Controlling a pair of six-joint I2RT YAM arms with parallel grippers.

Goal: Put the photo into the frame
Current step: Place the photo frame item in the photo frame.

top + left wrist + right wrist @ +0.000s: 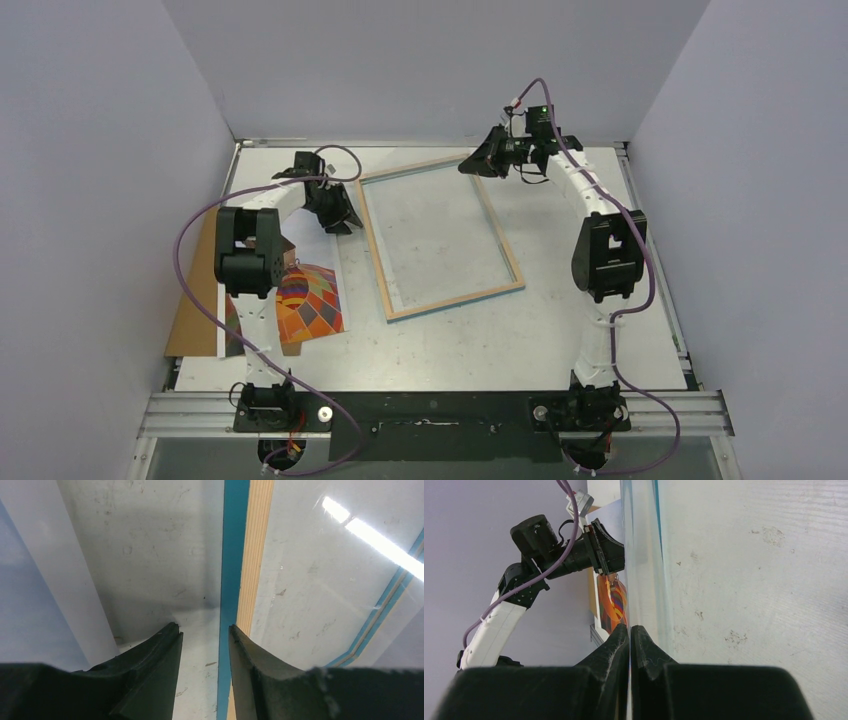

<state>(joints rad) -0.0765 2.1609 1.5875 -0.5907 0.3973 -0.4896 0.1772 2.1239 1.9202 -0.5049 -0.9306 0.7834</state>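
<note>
The frame (446,301) lies flat mid-table, wood-coloured back up, with a clear pane held up over it. My left gripper (345,222) is open at the frame's left rail. In the left wrist view its jaws (205,628) straddle the rail's blue edge (231,555), with the right finger over the wood strip. My right gripper (472,165) is at the frame's far right corner. In the right wrist view it (630,627) is shut on the thin edge of the clear pane (641,570). The photo (312,303) lies at the near left, partly under the left arm; it also shows in the right wrist view (613,602).
A plain brown backing board (190,315) lies under the photo at the table's left edge. Grey walls close the table on the left, back and right. The left arm (574,550) shows beyond the pane in the right wrist view.
</note>
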